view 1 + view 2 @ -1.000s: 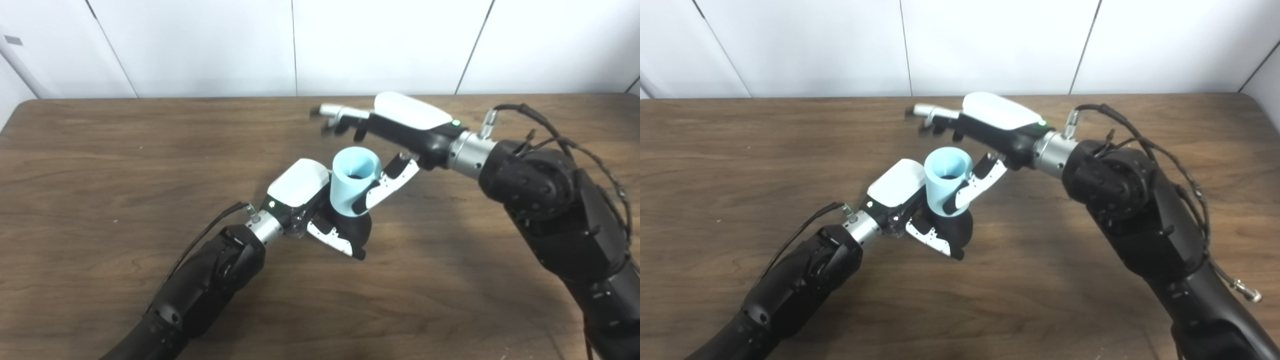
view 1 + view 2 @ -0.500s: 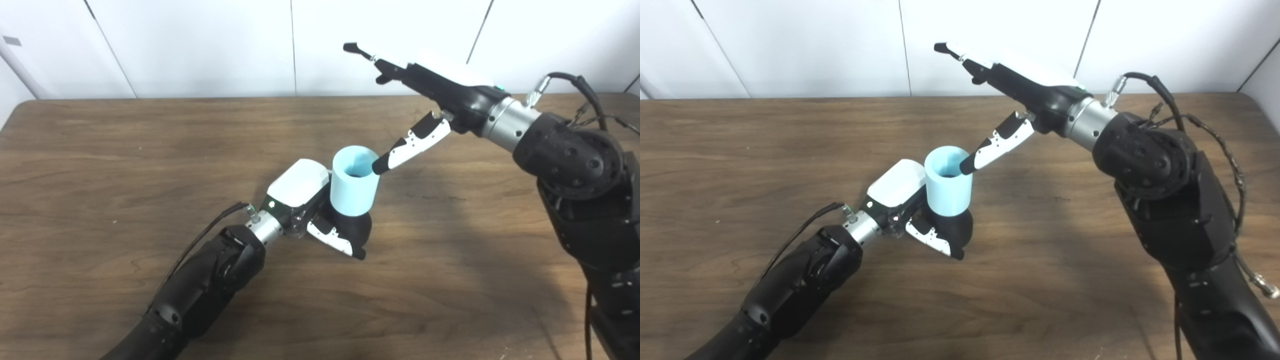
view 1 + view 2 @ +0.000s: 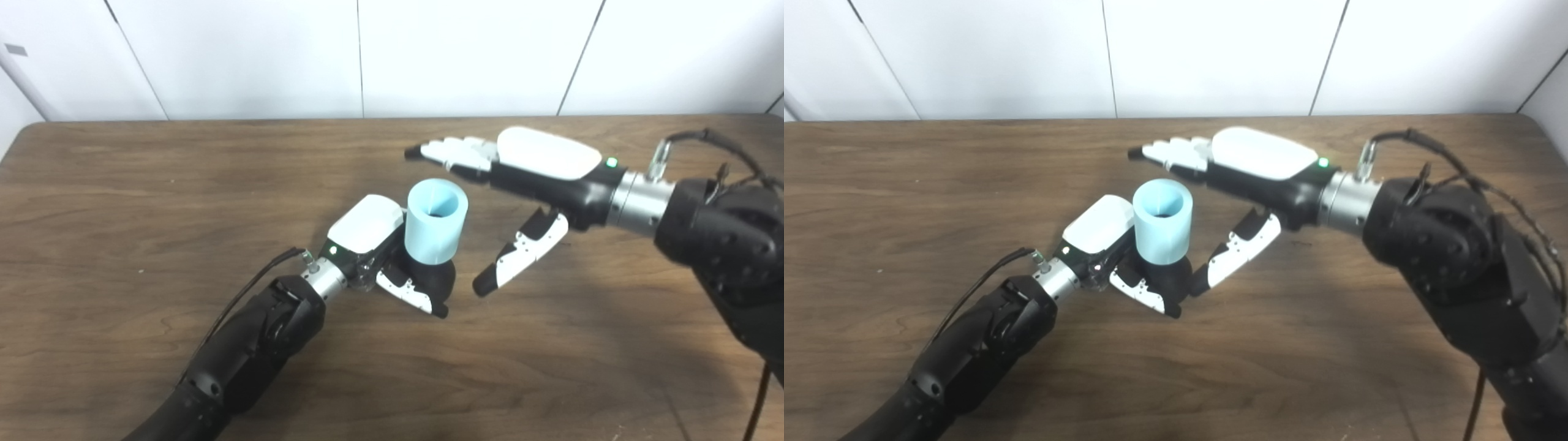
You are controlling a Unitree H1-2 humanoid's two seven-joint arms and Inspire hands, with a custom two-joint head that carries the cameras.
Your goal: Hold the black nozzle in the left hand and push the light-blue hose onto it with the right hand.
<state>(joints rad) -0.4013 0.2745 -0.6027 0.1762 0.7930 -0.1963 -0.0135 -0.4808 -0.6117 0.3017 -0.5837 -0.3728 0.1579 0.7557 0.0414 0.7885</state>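
Note:
A short light-blue hose point(image 3: 435, 222) stands upright on the black nozzle point(image 3: 436, 278), whose dark body shows just under the blue tube. My left hand point(image 3: 386, 254) is shut on the nozzle near the middle of the wooden table point(image 3: 122, 202). To the right of the hose, my right hand point(image 3: 520, 184) is open and apart from it, fingers stretched flat toward the left behind the tube and thumb hanging down beside it. It holds nothing.
The white wall panels point(image 3: 367, 55) rise behind the table's far edge. My right forearm point(image 3: 710, 233) with its loose cable reaches in over the right side of the table.
My right hand let go of the hose, lifted up and away, then came back down beside it, to its right, with fingers spread. The left hand and the hose stayed put.

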